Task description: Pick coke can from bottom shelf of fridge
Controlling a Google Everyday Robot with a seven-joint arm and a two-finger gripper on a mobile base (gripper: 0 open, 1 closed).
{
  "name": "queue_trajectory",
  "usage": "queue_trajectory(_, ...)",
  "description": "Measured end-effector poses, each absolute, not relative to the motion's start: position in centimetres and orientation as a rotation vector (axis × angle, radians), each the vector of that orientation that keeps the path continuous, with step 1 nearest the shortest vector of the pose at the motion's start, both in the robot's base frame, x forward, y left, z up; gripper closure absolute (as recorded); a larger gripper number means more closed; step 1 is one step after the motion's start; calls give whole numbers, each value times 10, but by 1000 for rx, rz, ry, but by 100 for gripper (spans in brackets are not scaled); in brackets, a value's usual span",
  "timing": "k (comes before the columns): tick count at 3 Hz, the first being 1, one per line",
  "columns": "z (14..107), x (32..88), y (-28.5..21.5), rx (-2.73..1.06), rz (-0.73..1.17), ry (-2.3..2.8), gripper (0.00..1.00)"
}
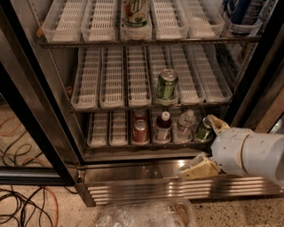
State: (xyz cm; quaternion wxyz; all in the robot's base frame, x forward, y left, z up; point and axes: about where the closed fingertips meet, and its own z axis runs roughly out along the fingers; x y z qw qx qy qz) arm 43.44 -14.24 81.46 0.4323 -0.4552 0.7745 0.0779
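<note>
My claw hangs low at the right of the open fridge, in front of the right end of the bottom shelf. Its two tan fingers are spread wide and hold nothing. The upper finger is just beside a green can in the lane nearest me.

Left of that, each in its own lane, stand a clear bottle, then a dark bottle, then the coke can, upright at the front of its white tray and well apart from my claw. The two lanes farther left hold nothing.

Above my claw and to the left, the middle shelf carries one more green can. The top shelf holds a tall drink in one tray.
</note>
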Motion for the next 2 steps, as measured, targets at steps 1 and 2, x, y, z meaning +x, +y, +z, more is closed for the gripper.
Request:
queue_trajectory(1,787,437,-146,-1095,199,1887,0)
queue_trajectory(2,761,440,-146,-1057,216,1869,0)
